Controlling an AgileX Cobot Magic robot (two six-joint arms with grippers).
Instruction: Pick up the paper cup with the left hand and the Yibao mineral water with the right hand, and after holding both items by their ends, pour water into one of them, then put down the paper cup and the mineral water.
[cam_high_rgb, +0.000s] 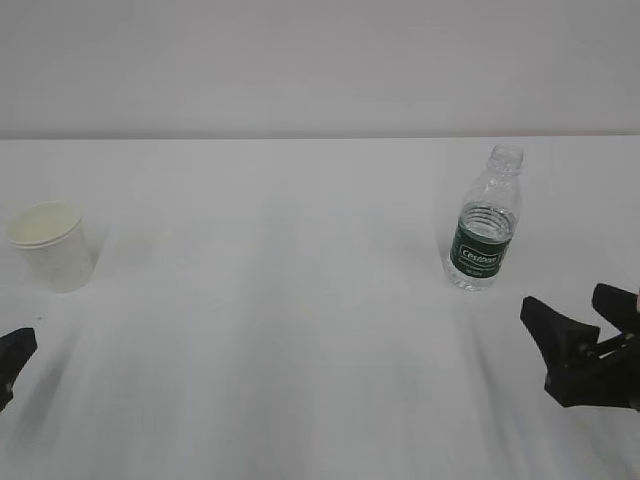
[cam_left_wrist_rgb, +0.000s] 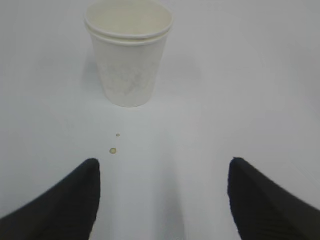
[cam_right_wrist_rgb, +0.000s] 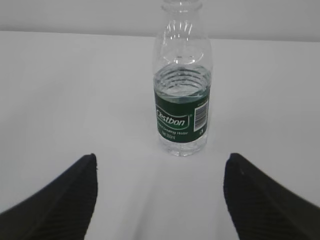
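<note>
yibao mineral water (cam_high_rgb: 486, 222) stands upright and uncapped on the white table (cam_high_rgb: 280, 300) at about 3 o'clock in the exterior view, its dark green label facing the camera and water filling the lower part. just below it, at about 4 o'clock, the right hand (cam_high_rgb: 585, 318) sits low over the table with its two black fingers spread wide and empty; in the right wrist view the bottle (cam_right_wrist_rgb: 182, 100) stands ahead at 12 o'clock, clear of both fingertips. paper cup (cam_high_rgb: 52, 246) stands upright at 9 o'clock, looking like two nested cups. the left hand (cam_left_wrist_rgb: 162, 170) is released too, the cup (cam_left_wrist_rgb: 129, 55) ahead of it at 12 o'clock. two small droplets (cam_left_wrist_rgb: 113, 150) lie between cup and fingers.
</note>
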